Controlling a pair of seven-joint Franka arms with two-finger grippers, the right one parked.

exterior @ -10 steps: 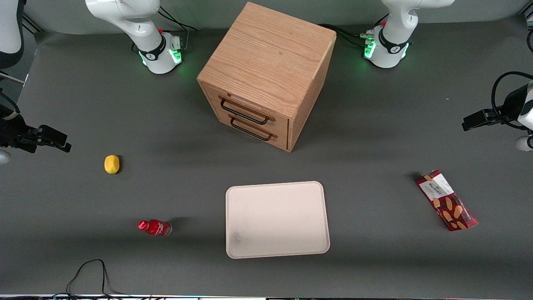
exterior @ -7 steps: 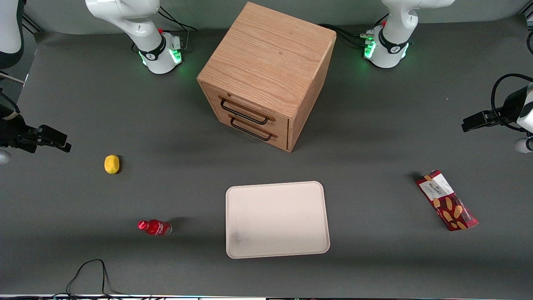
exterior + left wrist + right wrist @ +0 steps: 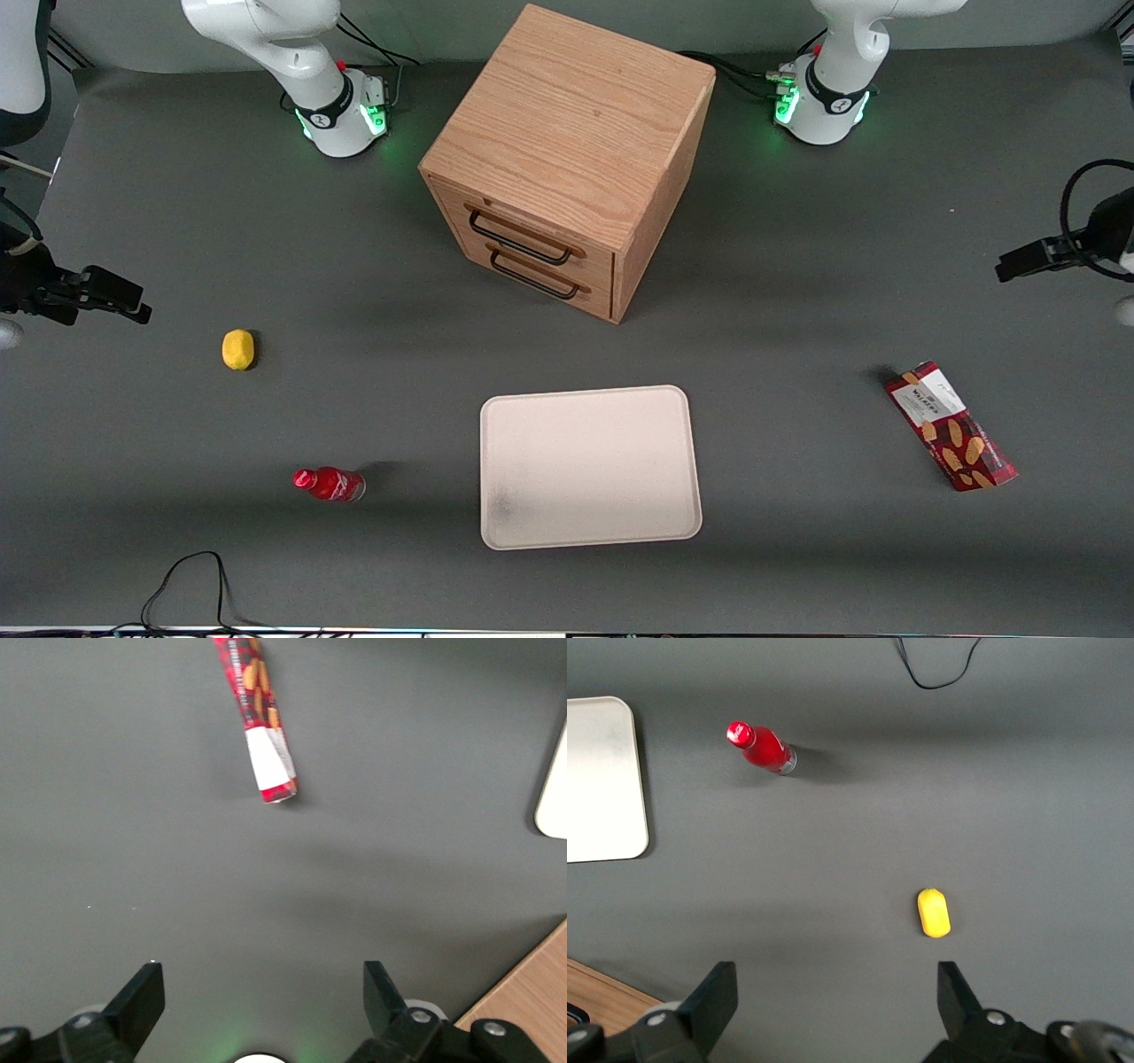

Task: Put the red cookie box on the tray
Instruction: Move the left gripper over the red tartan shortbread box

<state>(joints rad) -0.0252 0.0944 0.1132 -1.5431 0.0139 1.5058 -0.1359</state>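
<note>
The red cookie box (image 3: 950, 424) lies flat on the grey table toward the working arm's end; its white label end points away from the front camera. The cream-white tray (image 3: 589, 465) lies near the table's middle, in front of the drawers, with nothing on it. My left gripper (image 3: 1012, 264) hangs above the table, farther from the front camera than the box and well apart from it. In the left wrist view the gripper (image 3: 263, 979) stands open and empty, with the cookie box (image 3: 260, 718) ahead of it and a corner of the tray (image 3: 554, 788) at the edge.
A wooden two-drawer cabinet (image 3: 567, 159) stands at the table's middle, farther from the camera than the tray. Toward the parked arm's end are a yellow lemon (image 3: 237, 349) and a small red bottle (image 3: 330, 484). A black cable (image 3: 186, 580) loops at the near edge.
My left gripper has drifted a little outward, toward the working arm's end of the table. The box, the tray and everything else are where they were.
</note>
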